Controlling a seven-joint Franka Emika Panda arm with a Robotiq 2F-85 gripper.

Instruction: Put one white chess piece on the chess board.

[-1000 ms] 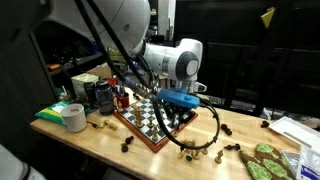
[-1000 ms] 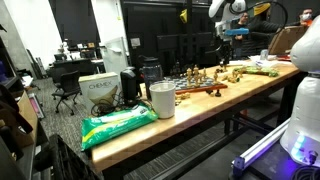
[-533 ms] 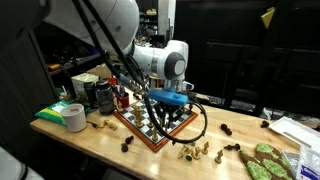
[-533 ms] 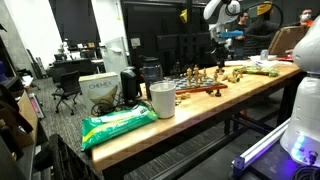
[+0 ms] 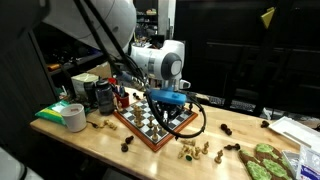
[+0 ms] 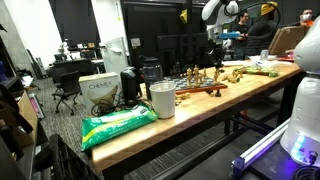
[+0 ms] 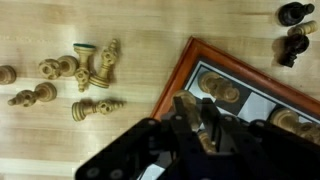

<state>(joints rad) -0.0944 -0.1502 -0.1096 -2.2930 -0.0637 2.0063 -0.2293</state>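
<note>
— What's at your left in the wrist view?
— Pale pieces [image 7: 82,78], scattered on the table [image 7: 130,25].
— And the chess board [image 7: 178,72]?
— Flat, just right of them. It's square, so no long axis, and its frame edge runs diagonally.
— The gripper [image 7: 203,122]?
— Over that corner, fingers close together; I can't tell if they clamp anything. Dark pieces [image 7: 292,30] lie far right.

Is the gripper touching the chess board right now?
Cannot tell. In the wrist view the gripper overlaps the chess board near its frame, but the picture shows neither gap nor contact; both exterior views are too distant.
</note>
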